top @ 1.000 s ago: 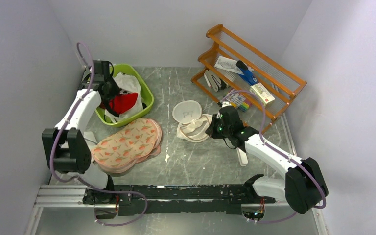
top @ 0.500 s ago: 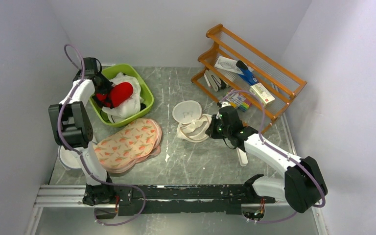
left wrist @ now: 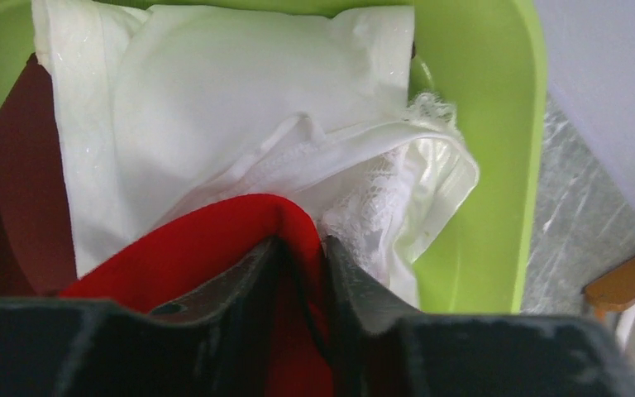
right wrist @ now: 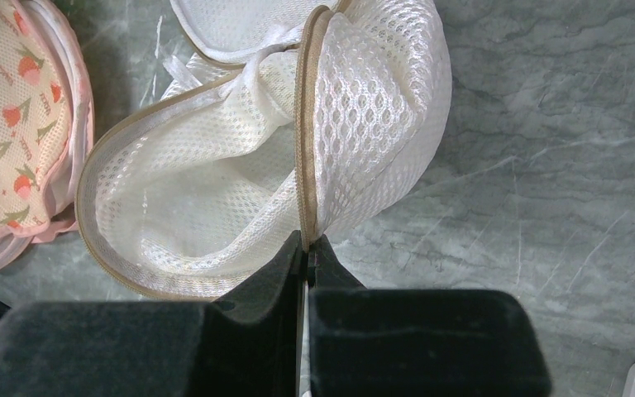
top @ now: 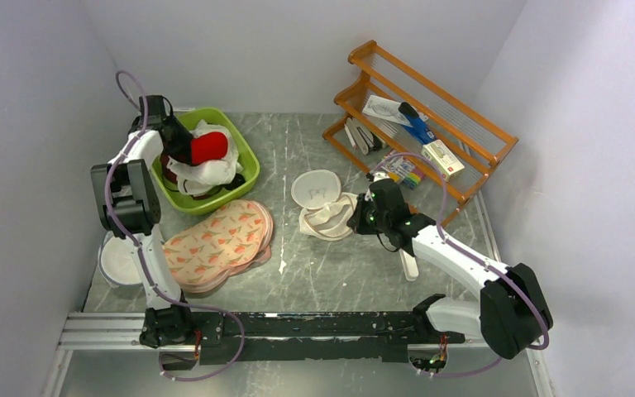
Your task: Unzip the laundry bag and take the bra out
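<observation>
The red bra [top: 209,147] lies on white garments in the green basin [top: 250,165] at the back left. My left gripper [top: 184,149] is at its left end. In the left wrist view the jaws stand slightly apart, and a fold of the bra [left wrist: 207,248] with a black strap still lies between the gripper's [left wrist: 302,246] fingers. The white mesh laundry bag [top: 327,217] lies unzipped and gaping in the middle of the table. My right gripper [top: 355,217] is shut on its beige rim. From the right wrist, the bag [right wrist: 372,116] shows an empty inside above the pinched gripper [right wrist: 307,241].
White garments [left wrist: 240,107] and a dark red cloth [left wrist: 16,207] fill the basin [left wrist: 496,165]. Peach fruit-printed pads [top: 215,244] lie in front of it, and a plain white round bag [top: 118,259] sits at the left edge. A wooden rack [top: 463,124] with small items stands back right.
My left arm carried the bra back over the basin and lowered it onto the white garments, and its jaws have parted slightly. The right arm and the bag have not moved.
</observation>
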Robot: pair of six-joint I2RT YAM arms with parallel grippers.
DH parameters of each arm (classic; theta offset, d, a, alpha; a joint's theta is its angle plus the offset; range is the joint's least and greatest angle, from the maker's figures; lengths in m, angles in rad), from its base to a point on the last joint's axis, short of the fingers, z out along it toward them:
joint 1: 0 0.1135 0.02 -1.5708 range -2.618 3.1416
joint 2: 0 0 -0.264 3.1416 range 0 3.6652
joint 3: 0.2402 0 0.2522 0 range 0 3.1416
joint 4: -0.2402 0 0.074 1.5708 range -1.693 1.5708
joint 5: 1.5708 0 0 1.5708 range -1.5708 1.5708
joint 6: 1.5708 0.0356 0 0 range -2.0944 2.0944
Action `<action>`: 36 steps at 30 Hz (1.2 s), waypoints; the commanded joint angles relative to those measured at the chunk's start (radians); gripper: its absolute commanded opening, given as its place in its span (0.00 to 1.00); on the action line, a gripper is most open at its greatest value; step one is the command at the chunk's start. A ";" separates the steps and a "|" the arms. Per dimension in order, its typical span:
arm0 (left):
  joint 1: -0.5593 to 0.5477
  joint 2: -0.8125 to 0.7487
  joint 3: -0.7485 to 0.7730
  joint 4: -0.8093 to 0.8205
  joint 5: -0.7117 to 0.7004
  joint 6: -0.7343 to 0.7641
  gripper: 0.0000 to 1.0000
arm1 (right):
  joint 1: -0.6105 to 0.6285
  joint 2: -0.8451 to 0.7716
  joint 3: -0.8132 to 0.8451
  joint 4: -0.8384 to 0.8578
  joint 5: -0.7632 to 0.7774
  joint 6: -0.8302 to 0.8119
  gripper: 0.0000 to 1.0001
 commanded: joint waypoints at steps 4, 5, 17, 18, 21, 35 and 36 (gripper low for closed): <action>0.017 -0.179 -0.093 0.105 0.048 0.031 0.64 | -0.004 -0.003 0.014 0.018 0.000 -0.010 0.00; 0.017 -0.203 -0.102 0.105 0.054 0.036 0.67 | -0.005 -0.004 0.015 0.018 0.001 -0.010 0.00; 0.018 -0.462 -0.172 0.084 0.100 0.060 0.82 | -0.004 -0.016 0.019 -0.005 0.032 -0.022 0.00; 0.018 -0.477 -0.180 0.088 0.113 0.057 0.82 | -0.004 -0.015 0.022 -0.011 0.038 -0.026 0.00; 0.014 -0.526 -0.237 0.126 0.207 0.036 0.83 | -0.004 -0.019 0.029 -0.028 0.061 -0.039 0.00; -0.429 -0.643 -0.556 0.222 0.305 0.075 0.91 | -0.004 -0.044 0.036 -0.077 0.147 -0.077 0.00; -0.465 -0.633 -0.575 0.248 0.307 0.064 0.89 | -0.004 -0.046 0.036 -0.076 0.148 -0.077 0.00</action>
